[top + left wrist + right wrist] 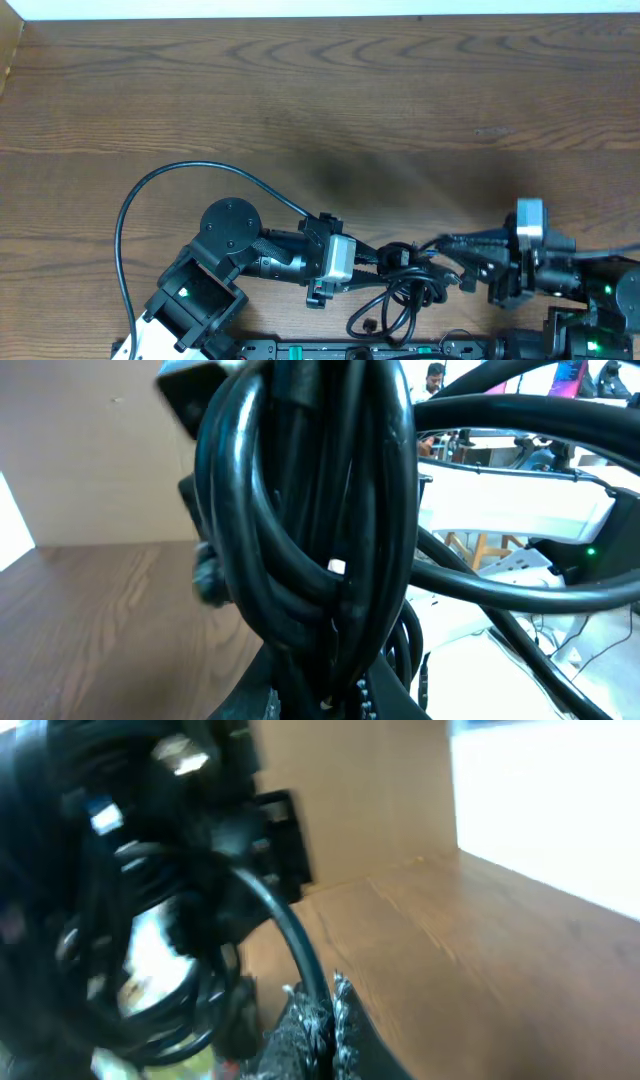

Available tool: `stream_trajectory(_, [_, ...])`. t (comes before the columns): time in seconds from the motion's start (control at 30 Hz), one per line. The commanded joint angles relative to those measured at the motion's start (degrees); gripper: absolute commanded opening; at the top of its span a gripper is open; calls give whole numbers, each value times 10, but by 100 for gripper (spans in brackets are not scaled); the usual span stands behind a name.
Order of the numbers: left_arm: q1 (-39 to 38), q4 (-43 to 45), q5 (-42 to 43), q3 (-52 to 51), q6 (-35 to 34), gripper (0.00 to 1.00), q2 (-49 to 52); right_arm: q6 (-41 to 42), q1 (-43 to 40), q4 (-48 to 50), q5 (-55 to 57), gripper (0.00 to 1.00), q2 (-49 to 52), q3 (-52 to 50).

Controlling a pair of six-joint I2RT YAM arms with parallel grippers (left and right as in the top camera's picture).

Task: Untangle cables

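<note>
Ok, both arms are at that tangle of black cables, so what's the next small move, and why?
Probably ease the right fingers rightward, away from the left fingers. They look shut on one thin black cord leading out of the bunched knot of black cables, which the left fingers hold. A gentle pull might draw that strand free.

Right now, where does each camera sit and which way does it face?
Overhead: above the table, looking down; both arms, left gripper and right gripper meeting at the cables.
Left wrist: on the left arm, facing the bundle close up; own fingers at bottom.
Right wrist: on right arm, facing the blurred bundle; own fingers pinch one strand.
Shared: the cables, in all three.
</note>
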Motion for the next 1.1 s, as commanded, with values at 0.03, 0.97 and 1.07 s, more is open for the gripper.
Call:
stream_trajectory(0.03, [-2,6,12,10,-9,8,-6,-2,-26,-76,118,1,-2,5])
stream_trajectory(0.97, [-2,30,17,10,-10,7,-22,-105,-97,-333,337,1,-2,5])
stream_trajectory(1.07, [-2,30,27,10,-14,8,-22,-105,-97,-349,369,1,-2,5])
